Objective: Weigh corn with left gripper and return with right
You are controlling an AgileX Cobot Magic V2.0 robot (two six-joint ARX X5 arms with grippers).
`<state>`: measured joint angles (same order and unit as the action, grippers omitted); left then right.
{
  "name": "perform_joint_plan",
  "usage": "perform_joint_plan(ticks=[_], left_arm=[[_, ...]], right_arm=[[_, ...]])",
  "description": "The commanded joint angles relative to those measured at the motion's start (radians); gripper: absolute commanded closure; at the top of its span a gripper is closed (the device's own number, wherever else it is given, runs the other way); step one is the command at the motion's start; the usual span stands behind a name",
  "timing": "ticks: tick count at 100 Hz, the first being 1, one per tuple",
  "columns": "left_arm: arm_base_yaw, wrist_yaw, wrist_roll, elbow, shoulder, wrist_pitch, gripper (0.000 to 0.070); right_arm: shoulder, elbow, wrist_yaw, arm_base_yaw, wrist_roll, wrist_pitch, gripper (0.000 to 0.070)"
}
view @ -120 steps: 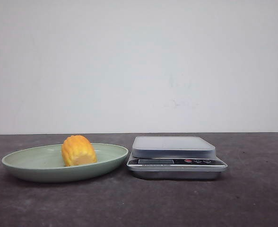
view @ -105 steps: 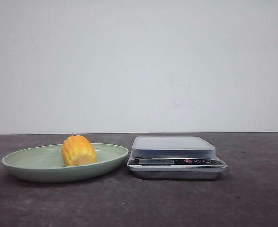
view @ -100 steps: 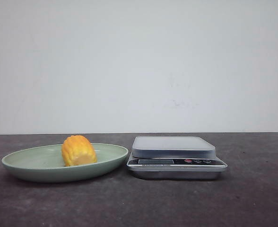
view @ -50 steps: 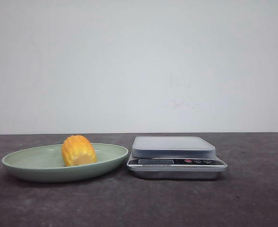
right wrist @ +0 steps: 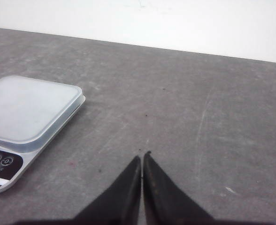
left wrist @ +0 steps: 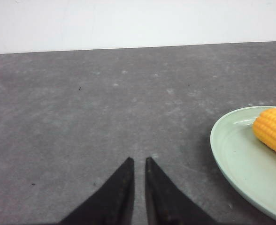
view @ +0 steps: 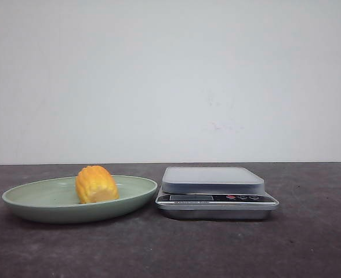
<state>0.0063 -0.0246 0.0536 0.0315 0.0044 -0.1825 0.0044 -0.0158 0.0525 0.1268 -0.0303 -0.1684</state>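
Note:
The corn (view: 96, 184), a stubby yellow-orange cob piece, lies in a pale green plate (view: 31, 209) on the left of the dark table. Right of the plate stands a silver kitchen scale (view: 214, 180) with nothing on its platform. Neither arm shows in the front view. In the left wrist view my left gripper (left wrist: 139, 160) hovers over bare table, its fingers nearly together with only a thin slit between them and nothing held; the corn (left wrist: 273, 131) and plate (left wrist: 232, 159) lie off to one side. My right gripper (right wrist: 142, 156) is shut and empty, beside the scale (right wrist: 30, 108).
A plain white wall rises behind the table's far edge. The scale's display and buttons (view: 240, 197) face the front.

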Motion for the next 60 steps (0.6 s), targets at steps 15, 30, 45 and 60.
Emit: perform_joint_plan(ticks=[15,30,45,60], left_arm=[[0.003,-0.002,0.01,-0.018,-0.002,-0.004,0.07],[0.003,-0.002,0.01,-0.018,-0.001,-0.005,0.07],[0.003,-0.001,0.016,-0.018,-0.001,-0.003,0.07],[0.003,-0.034,-0.1,-0.018,-0.001,-0.004,0.07]], right_arm=[[-0.001,0.002,0.0,0.0,-0.011,0.011,0.0693],[-0.001,0.002,-0.006,0.0,-0.011,0.035,0.0693],[-0.001,0.002,-0.006,0.0,-0.01,0.094,0.0693],[-0.001,0.002,0.007,0.002,0.048,0.163,0.0693]])
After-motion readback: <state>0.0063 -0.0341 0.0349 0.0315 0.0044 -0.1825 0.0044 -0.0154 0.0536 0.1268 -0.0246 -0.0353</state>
